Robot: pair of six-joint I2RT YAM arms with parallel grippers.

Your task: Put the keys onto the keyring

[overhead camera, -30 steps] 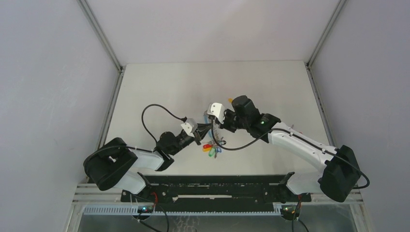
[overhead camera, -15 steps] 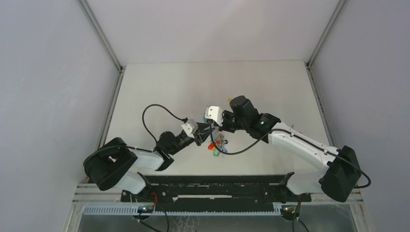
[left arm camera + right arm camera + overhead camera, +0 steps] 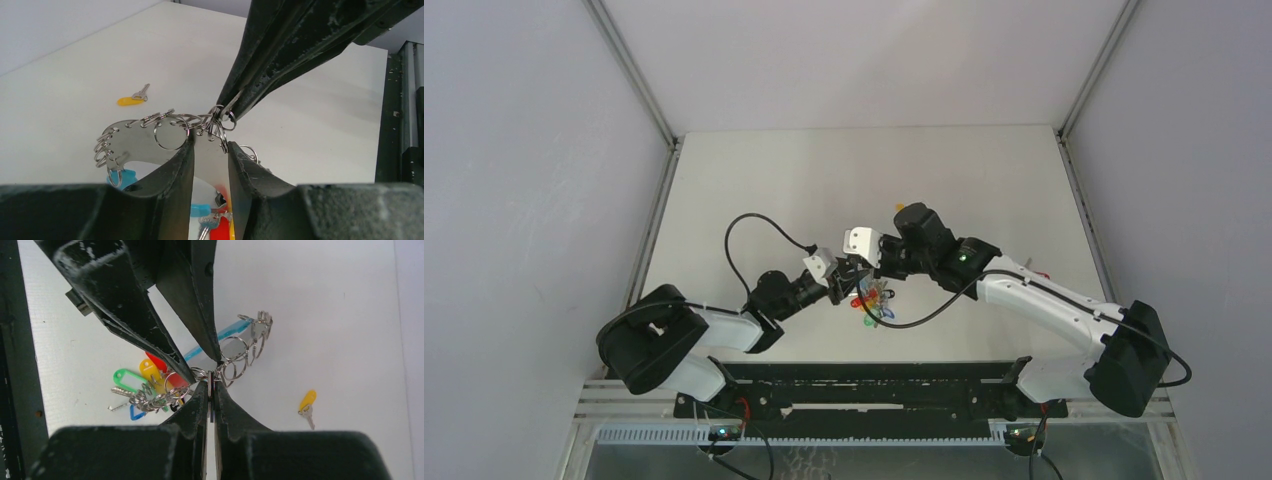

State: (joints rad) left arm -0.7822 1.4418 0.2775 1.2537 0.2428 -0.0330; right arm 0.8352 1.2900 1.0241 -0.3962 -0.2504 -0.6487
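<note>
Two robot arms meet at the keyring (image 3: 135, 142) over a white table (image 3: 70, 70). The right gripper (image 3: 210, 388) comes in from the keyring's right. Its jaws are pressed tight together on a thin, flat silver key, holding it at the keyring's rings. The left gripper (image 3: 210, 145) faces it from the keyring's left. Its jaws stand a narrow way apart, one finger on either side of the same cluster of rings, and whether those fingers touch the metal cannot be told.

The keyring's curved silver plate, strung with rings along its edge, sticks out to one side of the two grippers. The light-blue band (image 3: 227, 334) runs alongside the plate. The coloured tags (image 3: 150, 371), red, yellow, green and blue, bunch together below the fingertips, and whether they rest on the table cannot be told.

A single yellow-tagged key (image 3: 131, 100) lies flat on the table, well apart from the keyring and untouched by either gripper.
</note>
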